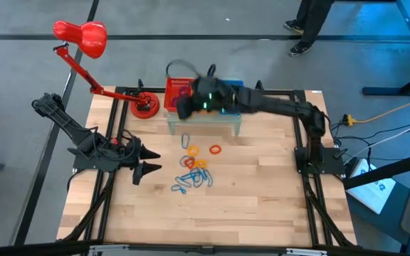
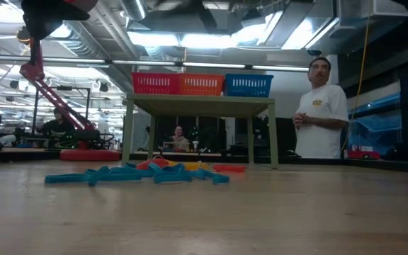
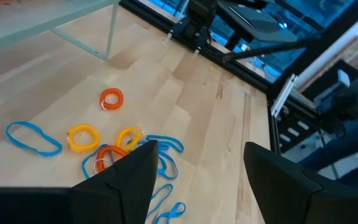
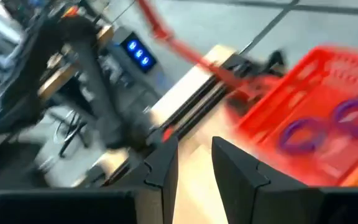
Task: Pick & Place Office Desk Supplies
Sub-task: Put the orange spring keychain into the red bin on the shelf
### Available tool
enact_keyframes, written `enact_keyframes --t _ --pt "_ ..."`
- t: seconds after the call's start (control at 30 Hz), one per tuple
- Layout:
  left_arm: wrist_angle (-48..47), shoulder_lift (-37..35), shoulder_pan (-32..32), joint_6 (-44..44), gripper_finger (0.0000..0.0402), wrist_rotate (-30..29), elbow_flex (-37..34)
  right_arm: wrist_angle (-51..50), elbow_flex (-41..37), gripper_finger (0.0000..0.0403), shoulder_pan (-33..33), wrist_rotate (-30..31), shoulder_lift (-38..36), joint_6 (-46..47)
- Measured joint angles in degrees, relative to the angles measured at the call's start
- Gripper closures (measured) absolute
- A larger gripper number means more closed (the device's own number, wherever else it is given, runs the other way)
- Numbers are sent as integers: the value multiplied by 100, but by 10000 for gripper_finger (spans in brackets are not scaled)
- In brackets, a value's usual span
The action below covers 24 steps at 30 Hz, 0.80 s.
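On the wooden desk, the supplies lie in a loose heap just below the middle of the high view: the left wrist view lets me count two yellow loops, two orange loops, one apart from the rest and one buried in the tangle, and several blue wiry loops whose exact number cannot be told because they overlap. Two purple loops lie inside the red basket, seen in the right wrist view. Three mesh baskets stand side by side on a small pale riser shelf at the upper middle of the desk: the red basket, an orange basket and a blue basket. One red desk lamp reaches to the upper left of the high view, its round base on the desk beside the shelf. The right gripper hangs over the red basket, its arm stretched across the shelf and covering much of the baskets from above; its fingers stand a little apart with nothing between them. The left gripper waits high at the left of the desk, near the heap, its fingers spread wide and empty. Beyond the desk, one person in a white shirt stands at the right of the low view, and two more people sit far back.
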Motion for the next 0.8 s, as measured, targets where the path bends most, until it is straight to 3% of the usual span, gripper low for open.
enact_keyframes --t 0.17,0.33,0.47,0.63,0.8 --pt "-14 0 1 144 166 200 0 -925 -9 307 877 616 -5 694" --pt "-32 0 -1 185 166 526 0 -2709 -7 312 1494 1441 -7 2354" --pt "-14 0 -1 335 166 635 0 -3904 -118 309 1651 1204 101 3589" --pt "49 0 -1 402 166 629 0 -3380 -766 284 1662 965 201 3953" --pt "328 -2 -1 466 166 625 0 -2654 -1920 242 1400 372 238 3948"
